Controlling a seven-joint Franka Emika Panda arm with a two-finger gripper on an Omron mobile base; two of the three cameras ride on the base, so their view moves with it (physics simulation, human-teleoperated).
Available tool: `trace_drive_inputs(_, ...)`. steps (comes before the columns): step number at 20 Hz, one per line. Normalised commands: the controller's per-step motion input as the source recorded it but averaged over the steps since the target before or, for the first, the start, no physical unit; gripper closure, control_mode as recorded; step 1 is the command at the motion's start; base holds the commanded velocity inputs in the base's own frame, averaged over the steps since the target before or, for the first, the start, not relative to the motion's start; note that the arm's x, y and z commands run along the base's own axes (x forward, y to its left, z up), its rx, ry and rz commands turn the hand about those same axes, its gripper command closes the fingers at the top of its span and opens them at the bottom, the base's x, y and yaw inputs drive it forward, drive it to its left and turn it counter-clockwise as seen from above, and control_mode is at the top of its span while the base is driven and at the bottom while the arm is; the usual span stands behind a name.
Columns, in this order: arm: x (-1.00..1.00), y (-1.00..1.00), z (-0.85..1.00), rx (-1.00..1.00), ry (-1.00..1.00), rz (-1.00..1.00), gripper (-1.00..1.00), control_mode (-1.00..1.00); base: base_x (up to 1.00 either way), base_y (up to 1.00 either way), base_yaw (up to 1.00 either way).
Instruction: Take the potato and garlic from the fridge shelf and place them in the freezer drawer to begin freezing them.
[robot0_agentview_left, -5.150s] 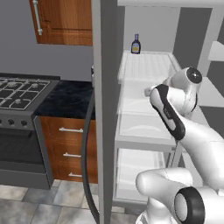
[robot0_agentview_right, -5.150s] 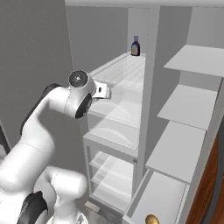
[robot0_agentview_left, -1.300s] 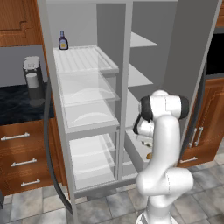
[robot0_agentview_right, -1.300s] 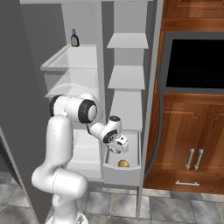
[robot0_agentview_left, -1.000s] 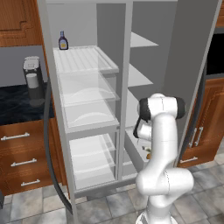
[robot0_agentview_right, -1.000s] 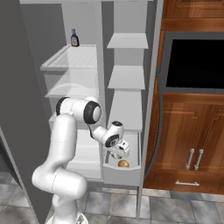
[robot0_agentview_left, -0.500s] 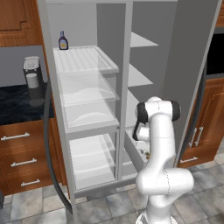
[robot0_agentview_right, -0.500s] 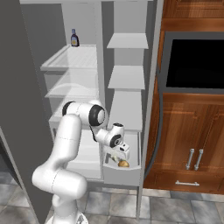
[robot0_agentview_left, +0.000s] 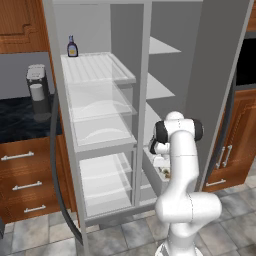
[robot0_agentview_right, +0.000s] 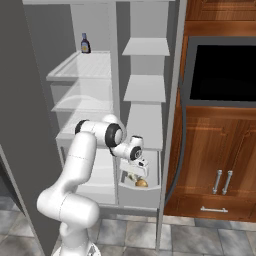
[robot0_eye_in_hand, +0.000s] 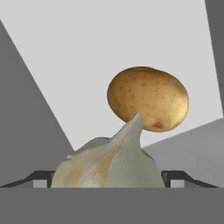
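Left base cam sits behind-left of the arm, looking forward and down at the open fridge (robot0_agentview_left: 100, 130), mid range. Right base cam does the same from behind-right, sharing the fridge (robot0_agentview_right: 95, 100) interior and freezer drawer (robot0_agentview_right: 141, 189). Hand cam looks along the gripper, very close inside that drawer (robot0_eye_in_hand: 57, 65).

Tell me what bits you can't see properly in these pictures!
- Hand view: the garlic covers the potato's lower edge.
- Left base view: the arm blocks most of the freezer drawer.
- Right base view: the bottle's label is too small.
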Motion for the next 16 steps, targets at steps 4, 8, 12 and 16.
trace_drive_inputs(4, -0.63, 0.08, -0.48, 0.00, 0.00, 0.08, 1.00, -1.00, 0.00, 0.00, 0.00)
trace_drive_inputs(8, -0.80, 0.24, -0.47, 0.00, 0.00, 0.07, 1.00, -1.00, 0.00, 0.00, 0.00)
trace_drive_inputs(12, -0.56, 0.26, -0.34, 0.00, 0.00, 0.02, -1.00, -1.00, 0.00, 0.00, 0.00)
trace_drive_inputs(16, -0.35, 0.12, -0.04, 0.00, -0.08, 0.00, -1.00, -1.00, 0.00, 0.00, 0.00)
